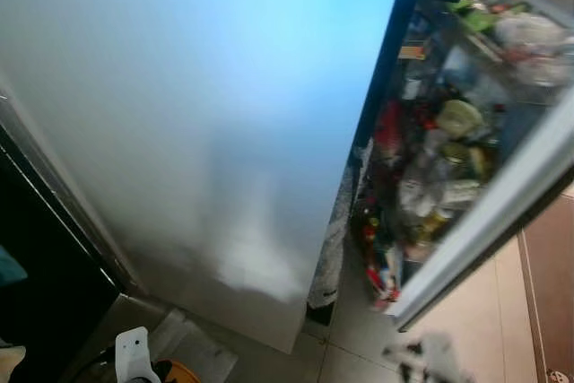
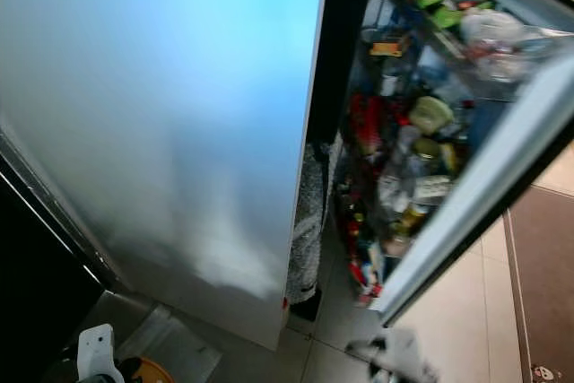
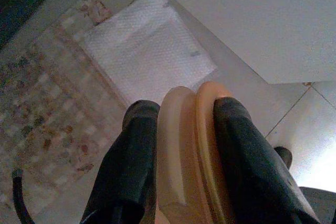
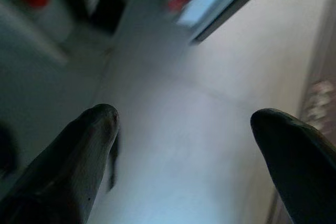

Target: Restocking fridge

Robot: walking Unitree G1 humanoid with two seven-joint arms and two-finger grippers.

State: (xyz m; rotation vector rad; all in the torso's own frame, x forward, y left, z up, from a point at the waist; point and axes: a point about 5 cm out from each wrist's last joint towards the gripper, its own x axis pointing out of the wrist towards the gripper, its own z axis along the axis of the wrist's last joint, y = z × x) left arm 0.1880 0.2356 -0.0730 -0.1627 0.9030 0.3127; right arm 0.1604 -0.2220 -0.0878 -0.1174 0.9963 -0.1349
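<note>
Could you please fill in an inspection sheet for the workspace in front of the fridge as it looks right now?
Surface: pale tiled floor; a white textured mat lies on it beside a patterned mat.
Job's things: fridge door hangs open; the door shelves are crowded with bottles and jars. An orange round item is held on edge.
Clutter: nothing seen.
End effectors: left end effector shut on the orange round item; right end effector open, empty, over the floor.
Cables: a thin dark cable by the patterned mat.
Surroundings: dark cabinet to the left.
</note>
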